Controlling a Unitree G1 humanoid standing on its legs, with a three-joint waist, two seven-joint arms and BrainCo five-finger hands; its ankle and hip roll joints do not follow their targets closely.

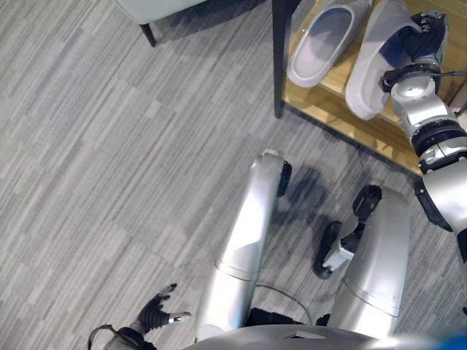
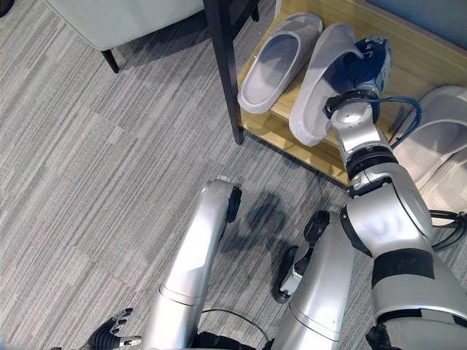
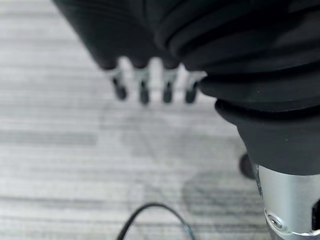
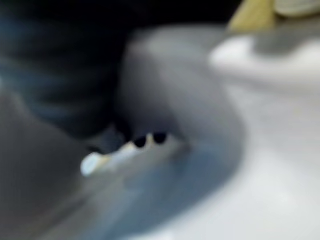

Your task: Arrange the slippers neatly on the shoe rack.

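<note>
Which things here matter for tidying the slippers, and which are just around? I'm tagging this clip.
Job:
right hand inside a grey slipper
second grey slipper
wooden shoe rack
more slippers further right

Around:
left hand, idle above the floor
pale seat

Two pale grey slippers are seen on a light honey-coloured wooden shoe rack, framed by a black post. Further slippers — off-white — are noted alongside. The floor is covered in grey carpet, streaked with lighter and darker bands. A pale grey-green seat on black legs is observed.
</note>
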